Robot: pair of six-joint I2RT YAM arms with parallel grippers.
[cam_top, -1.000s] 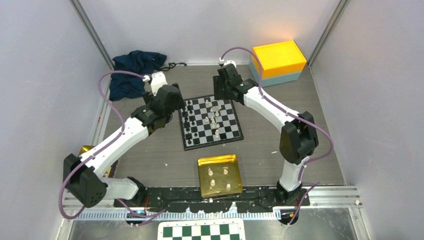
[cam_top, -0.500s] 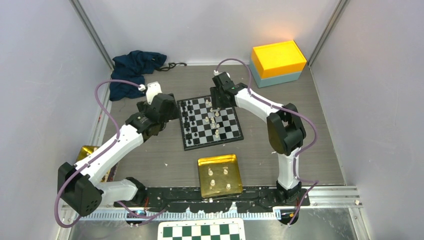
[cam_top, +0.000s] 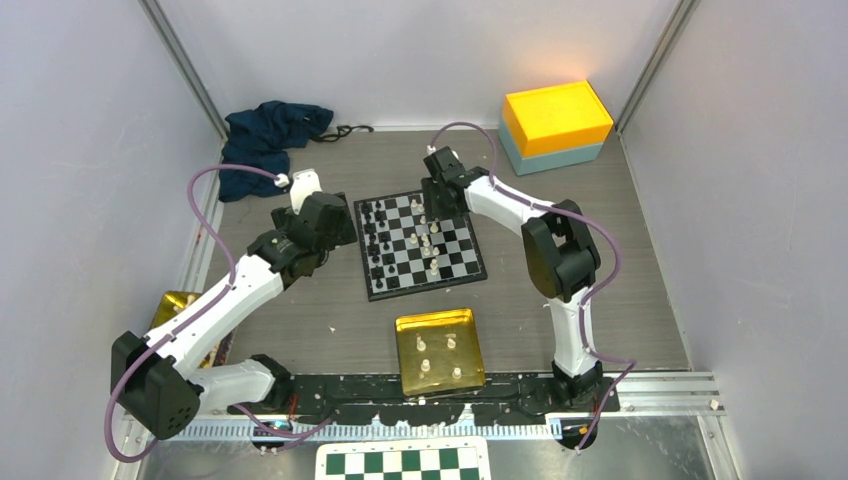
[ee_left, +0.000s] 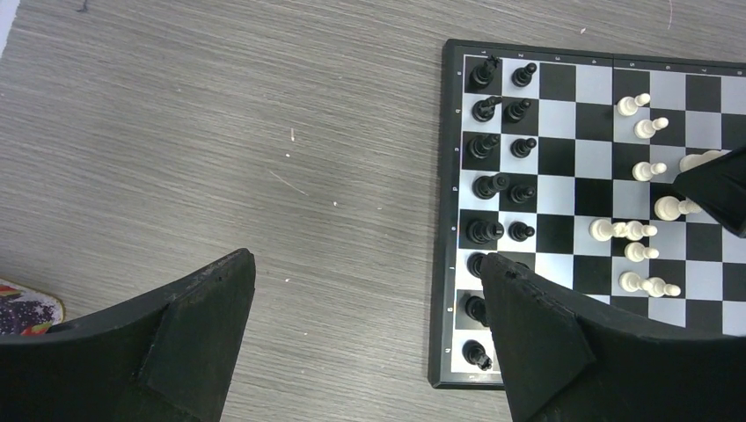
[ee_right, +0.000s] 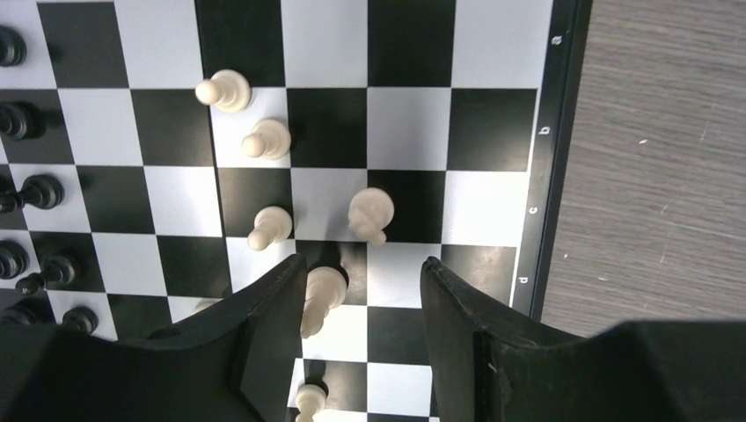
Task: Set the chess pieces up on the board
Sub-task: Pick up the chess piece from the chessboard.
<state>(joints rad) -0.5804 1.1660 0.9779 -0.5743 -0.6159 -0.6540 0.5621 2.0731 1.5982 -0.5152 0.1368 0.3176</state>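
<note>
Nearest, checkered panel (cam_top: 403, 460): green-and-white, cut off by the near edge of the top view, in front of the arm bases.
Gold tray (cam_top: 440, 325): just beyond the bases, between the arms; four cream figures stand in it; a band of grey table (ee_left: 220, 132) separates it from the board.
Board (cam_top: 428, 288): mid-table, slightly turned, thin black border, table showing on its left and right.
Black pieces (ee_left: 497, 149): two files along the board's left side.
White pieces (ee_left: 647, 167): strewn loosely over the middle squares.
Left gripper (ee_left: 365, 264): fingers wide apart, holding nothing, held up over the table just left of the board.
Right gripper (ee_right: 362, 268): over the board's far part, fingers apart; one white piece (ee_right: 321, 294) sits between them, just beside one finger, ungripped.
Writing: only the right wrist view shows small border letters, b and c legible; the left border's marks are too small to read.
Orange box (cam_top: 557, 115): far right corner, on a teal base; top view only.
Dark blue cloth (cam_top: 265, 140): far left corner.
</note>
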